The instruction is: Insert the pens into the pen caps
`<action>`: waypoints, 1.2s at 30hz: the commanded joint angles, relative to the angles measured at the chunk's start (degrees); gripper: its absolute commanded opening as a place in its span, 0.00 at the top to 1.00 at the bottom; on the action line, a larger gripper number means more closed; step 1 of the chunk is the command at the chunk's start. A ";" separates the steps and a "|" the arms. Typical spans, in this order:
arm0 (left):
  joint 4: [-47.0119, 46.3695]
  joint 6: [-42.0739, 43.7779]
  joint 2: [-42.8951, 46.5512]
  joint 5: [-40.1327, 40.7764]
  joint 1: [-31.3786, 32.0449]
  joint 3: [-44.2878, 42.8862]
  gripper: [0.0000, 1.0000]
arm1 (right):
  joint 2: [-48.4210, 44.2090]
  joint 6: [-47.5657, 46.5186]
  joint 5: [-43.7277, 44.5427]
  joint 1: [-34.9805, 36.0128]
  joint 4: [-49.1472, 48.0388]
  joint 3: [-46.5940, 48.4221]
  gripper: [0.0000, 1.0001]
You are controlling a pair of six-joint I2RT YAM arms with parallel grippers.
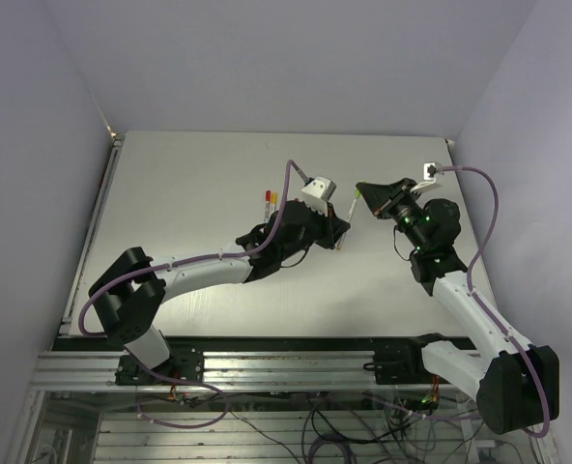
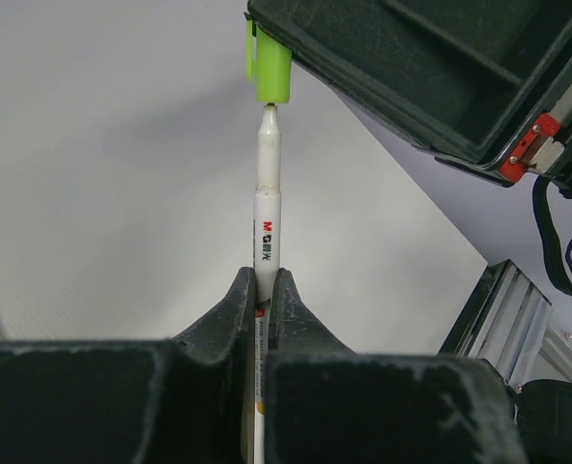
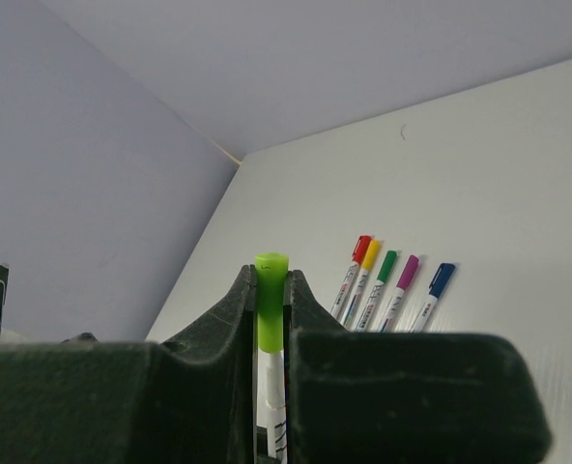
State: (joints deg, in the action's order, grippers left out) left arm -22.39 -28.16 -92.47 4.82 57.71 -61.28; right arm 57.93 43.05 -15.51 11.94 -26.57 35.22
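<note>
Pen: we see the last uncapped pen [image 2: 268,222] held off the desk [image 3: 499,174], its nib right at the mouth of the light-green cap [image 2: 271,68]. We cannot tell whether the nib has entered.
Light-green cap: it is held in the air, mouth toward the pen and roughly in line with the barrel.
Left claw: the left claw [image 2: 265,290] is clamped on the pen's barrel, well back from the cap.
Right claw: the right claw [image 3: 271,285] is clamped on the sides of the light-green cap.
Step in hand: we judge this to be the push that seats the nib in the cap.
Doing it well: we would keep barrel and cap on one axis and press straight along it. With the grip this far from the cap, the pen may slide back in the left claw or tilt, so we would press gently.
Capped pens: five capped pens [image 3: 385,275] lie side by side on the desk beyond the light-green cap. Their caps are red, yellow, green, purple and blue.
Writing: the barrel carries a red "M&G" mark below the cap, followed by small characters we cannot read. Print on the capped pens is too small to read.
</note>
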 commanded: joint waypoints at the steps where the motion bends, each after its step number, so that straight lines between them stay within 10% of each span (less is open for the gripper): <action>1: -0.84 -0.42 0.89 0.78 -0.23 -0.81 0.93 | -0.98 -0.32 -1.46 -0.27 -0.13 -0.45 1.00; 36: -10.05 -2.88 -3.38 -3.79 -5.93 -10.59 0.93 | 5.18 -12.44 -13.56 4.32 15.42 -0.99 1.00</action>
State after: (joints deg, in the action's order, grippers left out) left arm -20.36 -32.77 -96.82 -1.32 53.80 -65.14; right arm 60.90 32.25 -22.76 13.04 -23.75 34.81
